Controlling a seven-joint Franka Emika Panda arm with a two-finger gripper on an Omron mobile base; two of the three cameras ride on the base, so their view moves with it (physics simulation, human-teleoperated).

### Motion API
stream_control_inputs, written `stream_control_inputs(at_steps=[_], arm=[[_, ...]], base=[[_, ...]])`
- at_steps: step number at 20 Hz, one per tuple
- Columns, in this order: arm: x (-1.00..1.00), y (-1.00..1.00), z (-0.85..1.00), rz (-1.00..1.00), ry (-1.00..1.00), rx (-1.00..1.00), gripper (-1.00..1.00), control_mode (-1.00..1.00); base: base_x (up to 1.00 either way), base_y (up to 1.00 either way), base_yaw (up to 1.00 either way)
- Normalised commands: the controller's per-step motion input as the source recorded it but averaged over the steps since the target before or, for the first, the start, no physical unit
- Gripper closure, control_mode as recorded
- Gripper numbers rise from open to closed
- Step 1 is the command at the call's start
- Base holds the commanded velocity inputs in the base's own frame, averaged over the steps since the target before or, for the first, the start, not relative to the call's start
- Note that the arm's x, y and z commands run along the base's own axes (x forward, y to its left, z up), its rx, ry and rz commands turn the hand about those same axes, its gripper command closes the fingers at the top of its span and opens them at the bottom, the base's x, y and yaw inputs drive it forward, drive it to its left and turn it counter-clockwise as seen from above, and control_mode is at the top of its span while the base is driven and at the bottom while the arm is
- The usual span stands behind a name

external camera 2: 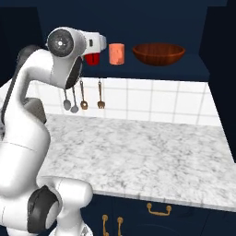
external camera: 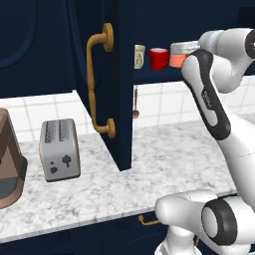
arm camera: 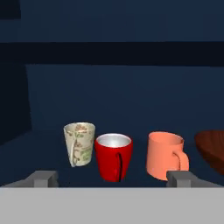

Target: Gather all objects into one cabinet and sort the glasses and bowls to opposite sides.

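Our claw (arm camera: 112,178) hangs spread wide and empty before the cabinet shelf (arm camera: 52,151). On it, beige cup (arm camera: 79,143), red cup (arm camera: 113,156) and orange mug (arm camera: 165,155) sit left, the bowl (external camera 2: 158,54) right. Sorting looks finished; next we'd back out.

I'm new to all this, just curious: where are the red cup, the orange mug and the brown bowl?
red cup (arm camera: 113,162): hand view, front wall.
orange mug (arm camera: 163,156): hand view, body left of its handle.
brown bowl (external camera 2: 159,55): right base view, outer wall.
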Motion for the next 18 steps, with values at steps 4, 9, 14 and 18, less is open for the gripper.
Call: stream_control_inputs(at_steps=[4,9,14,18], arm=[[-1.00,-0.91,0.07,0.01,0.02,-0.37,-1.00,-1.00],[-1.00,-1.00,-0.19,0.03,-0.01,-0.12,-1.00,-1.00],[-1.00,-1.00,-0.01,-0.01,-0.03,0.01,-1.00,-1.00],[-1.00,-0.98,0.00,-0.04,-0.02,0.06,-1.00,-1.00]], base=[[0.00,0.00,0.00],[0.00,0.00,0.00],[0.00,0.00,0.00],[0.00,0.00,0.00]])
